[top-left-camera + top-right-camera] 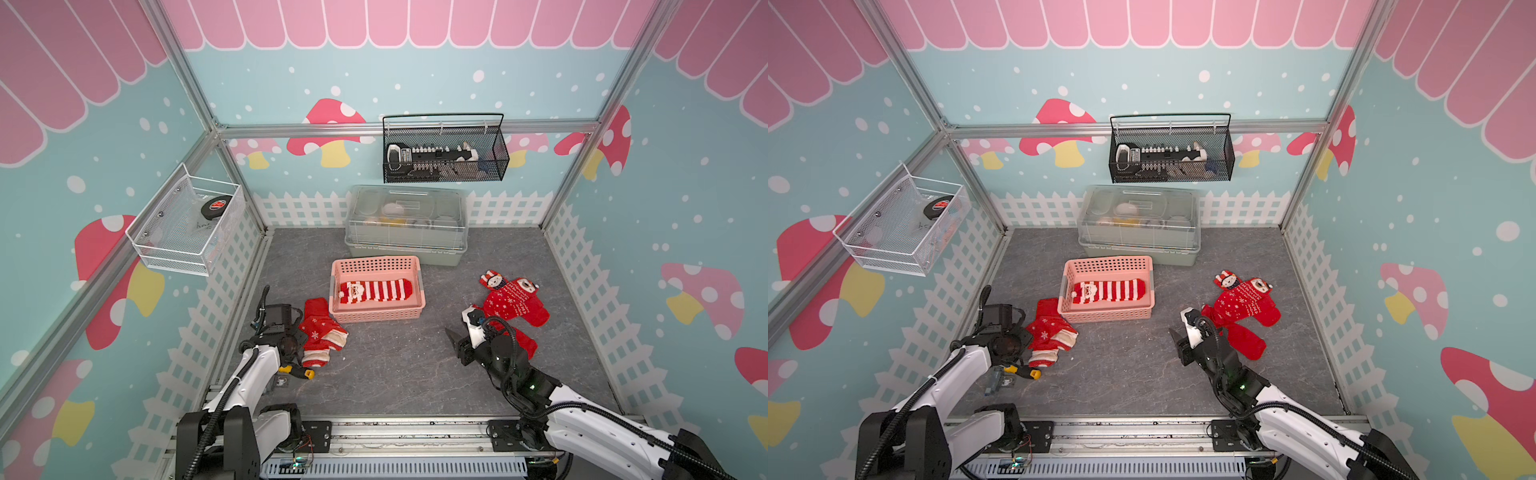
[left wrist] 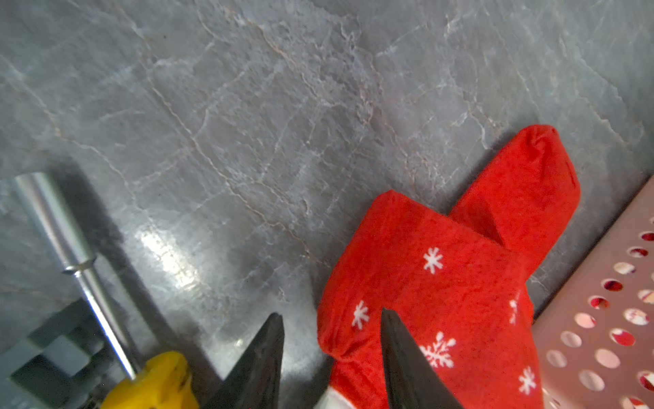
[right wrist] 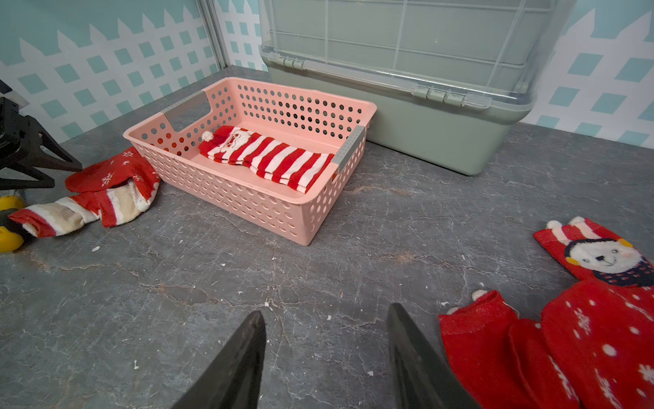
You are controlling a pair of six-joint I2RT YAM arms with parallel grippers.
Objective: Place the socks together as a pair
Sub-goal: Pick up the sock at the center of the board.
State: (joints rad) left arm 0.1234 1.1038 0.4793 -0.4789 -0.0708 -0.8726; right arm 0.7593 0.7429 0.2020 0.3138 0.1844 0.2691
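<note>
Cloth this soft and light would bunch, not slip, I judged; best pinched at an edge. The snowflake sock [image 2: 435, 283] lay with its edge between the parted jaws of my left gripper [image 2: 332, 313]; my right gripper [image 3: 326, 308] gaped empty, bear socks [image 3: 598, 340] just beside.

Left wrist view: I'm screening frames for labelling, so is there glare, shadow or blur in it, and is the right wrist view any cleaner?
Left wrist view: a bright glare patch on the table, a dark shadow beside the metal shaft, soft-edged left fingers; the snowflake sock reads clearly. Right wrist view: even light, sharp basket, blurred right fingers, wide-angle stretch near borders.
</note>
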